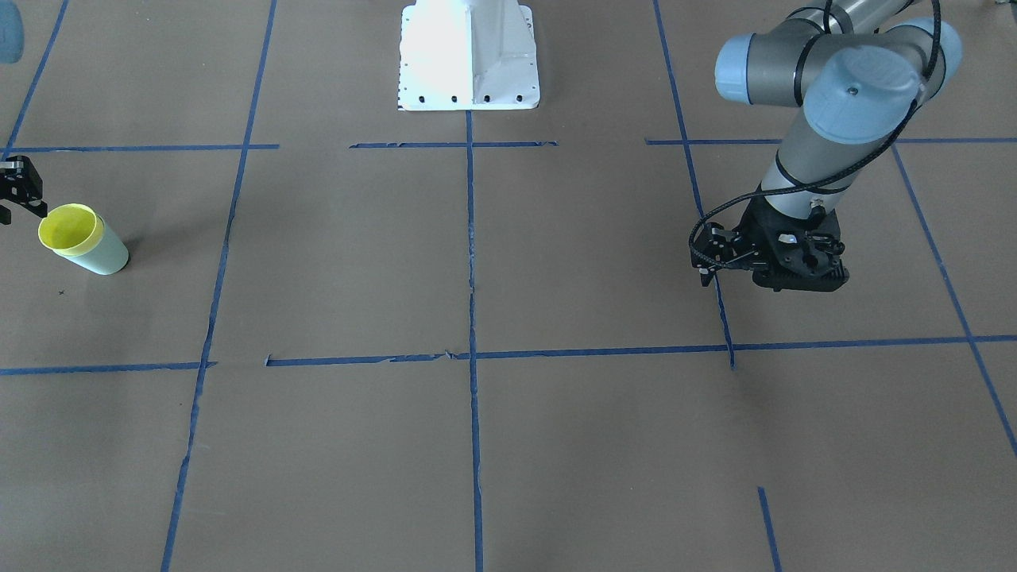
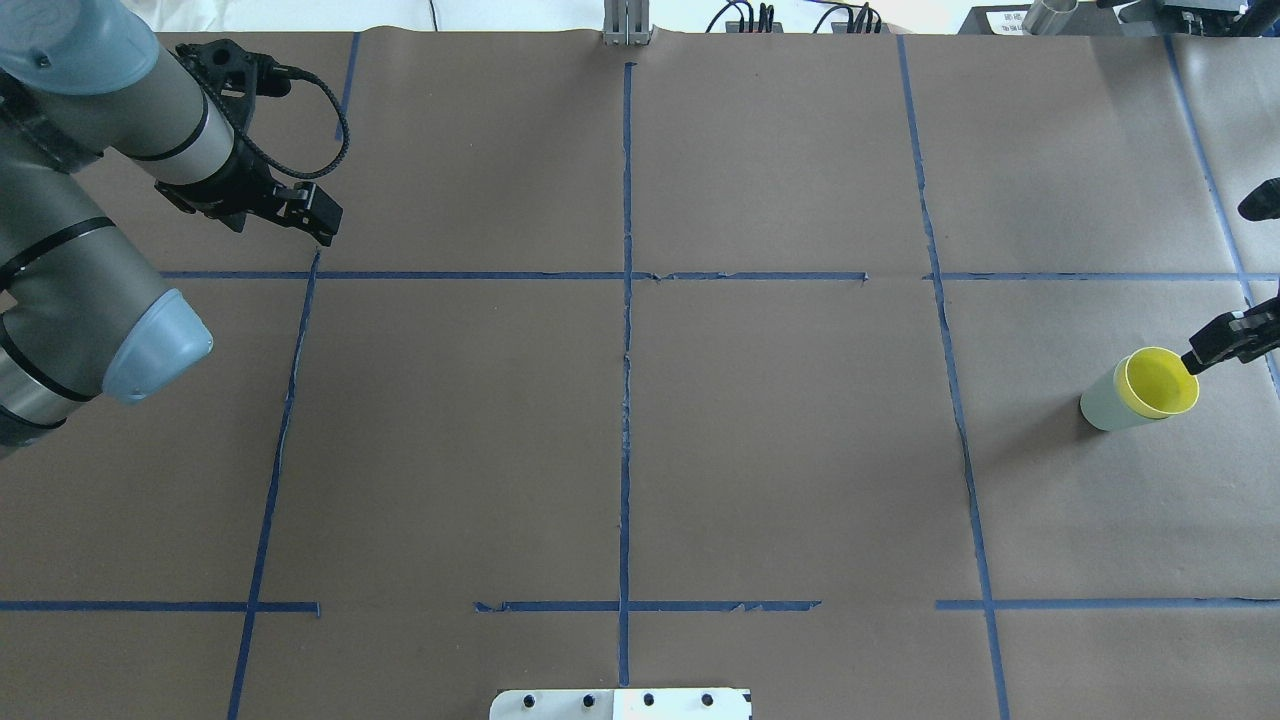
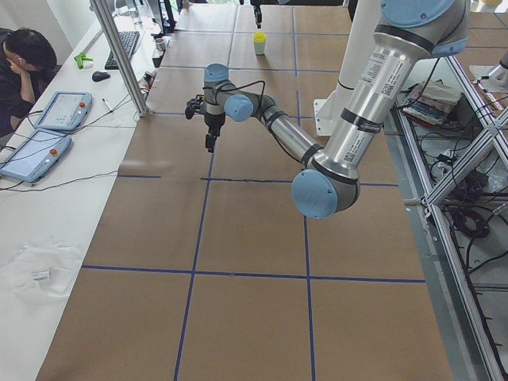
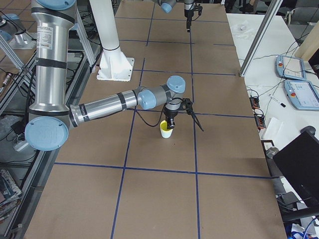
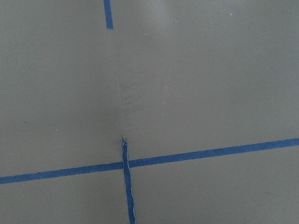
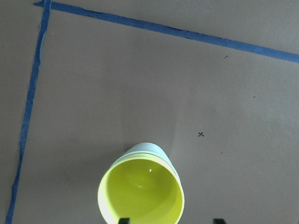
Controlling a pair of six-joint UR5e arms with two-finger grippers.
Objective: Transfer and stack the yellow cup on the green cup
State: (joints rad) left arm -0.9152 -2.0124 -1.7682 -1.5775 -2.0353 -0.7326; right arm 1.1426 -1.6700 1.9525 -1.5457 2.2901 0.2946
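Observation:
The yellow cup [image 1: 70,226] sits nested inside the green cup [image 1: 107,256], which stands on the brown table far on my right side. Both show in the overhead view, the yellow cup [image 2: 1158,382] inside the green cup [image 2: 1100,405]. In the right wrist view the yellow cup's rim [image 6: 140,196] is just below the camera, with the green cup's wall [image 6: 147,148] showing behind it. My right gripper [image 2: 1215,350] is open at the cups' rim and holds nothing. My left gripper [image 2: 318,228] is far away, is open and is empty.
Blue tape lines [image 2: 627,330] divide the table [image 2: 780,450] into squares. The robot's white base [image 1: 469,56] stands at the table's middle edge. A small x mark [image 6: 201,134] is on the paper near the cups.

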